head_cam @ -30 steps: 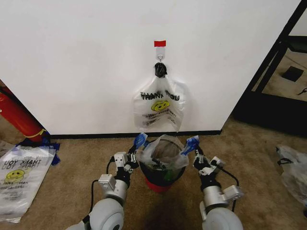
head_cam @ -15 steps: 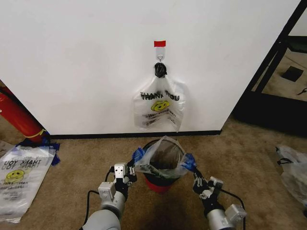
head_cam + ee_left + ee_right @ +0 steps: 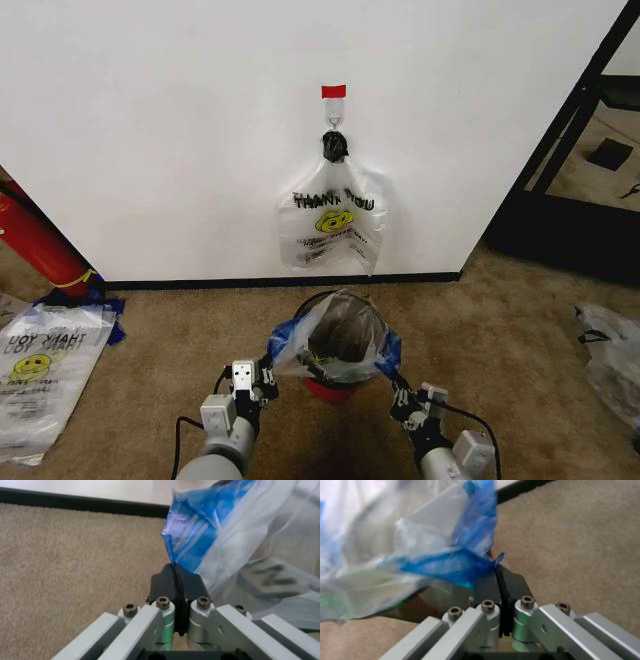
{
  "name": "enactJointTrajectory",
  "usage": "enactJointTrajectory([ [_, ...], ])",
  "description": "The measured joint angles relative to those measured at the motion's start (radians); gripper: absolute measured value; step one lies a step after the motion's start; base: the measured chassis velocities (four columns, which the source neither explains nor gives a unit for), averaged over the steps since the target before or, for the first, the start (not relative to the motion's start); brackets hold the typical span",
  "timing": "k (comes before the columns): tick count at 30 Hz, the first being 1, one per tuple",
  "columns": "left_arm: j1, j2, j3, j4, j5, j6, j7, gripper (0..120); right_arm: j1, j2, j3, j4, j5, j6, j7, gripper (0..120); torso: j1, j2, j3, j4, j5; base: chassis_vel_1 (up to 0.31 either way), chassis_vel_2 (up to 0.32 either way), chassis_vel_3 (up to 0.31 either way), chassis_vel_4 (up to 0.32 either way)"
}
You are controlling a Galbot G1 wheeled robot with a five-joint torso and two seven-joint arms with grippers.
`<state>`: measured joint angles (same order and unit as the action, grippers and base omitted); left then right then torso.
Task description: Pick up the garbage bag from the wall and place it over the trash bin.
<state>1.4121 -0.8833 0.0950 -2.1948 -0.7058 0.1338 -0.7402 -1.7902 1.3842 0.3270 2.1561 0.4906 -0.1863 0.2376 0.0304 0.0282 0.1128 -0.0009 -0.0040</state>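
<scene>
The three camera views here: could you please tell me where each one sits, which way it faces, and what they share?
Head view: on the robot's head, looking forward and down at the wall, the trash bin and the garbage bag; left gripper and right gripper show low.
Left wrist view: on the left wrist, looking along shut fingers at carpet and baseboard.
Right wrist view: on the right wrist, looking along shut fingers toward the bin.
Shared: all show the bag's blue patches, one pinched in each gripper.

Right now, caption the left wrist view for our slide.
Left gripper shut on the bag's blue edge, above carpet.
</scene>
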Motion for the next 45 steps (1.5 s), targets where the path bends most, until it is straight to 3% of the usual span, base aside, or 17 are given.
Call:
enactJointTrajectory([
  [18,-0.051,-0.036,0.034,0.136,0.01,-0.013,0.008,0,0.181,0.003,0.032,-0.126,0.078,-0.053,0.075,0,0.0,0.0,0.0,0.0,0.0001,0.0,0.0,0.0,0.0],
  [31,-0.053,-0.038,0.043,0.155,0.039,-0.011,0.058,0,0.23,0.006,0.046,-0.19,0.076,-0.059,0.087,0,0.0,0.0,0.0,0.0001,0.0002,0.0,0.0,0.0,0.0],
  [37,-0.054,-0.049,0.045,0.183,0.083,-0.055,0.106,0,0.231,0.001,0.072,-0.19,0.082,-0.057,0.092,0,0.0,0.0,0.0,0.0,0.0001,0.0,0.0,0.0,0.0],
  [41,-0.042,-0.039,0.04,0.176,0.116,-0.068,0.129,15,0.214,-0.002,0.078,-0.18,0.074,-0.05,0.084,0,0.0,0.0,0.0,0.0,0.0001,0.0,0.0,0.0,0.0],
  [45,-0.018,-0.023,0.026,0.15,0.151,-0.068,0.14,27,0.188,-0.002,0.078,-0.165,0.04,-0.028,0.067,8,0.0,0.0,0.0,0.0,0.0001,0.0,0.0,0.0,0.0],
])
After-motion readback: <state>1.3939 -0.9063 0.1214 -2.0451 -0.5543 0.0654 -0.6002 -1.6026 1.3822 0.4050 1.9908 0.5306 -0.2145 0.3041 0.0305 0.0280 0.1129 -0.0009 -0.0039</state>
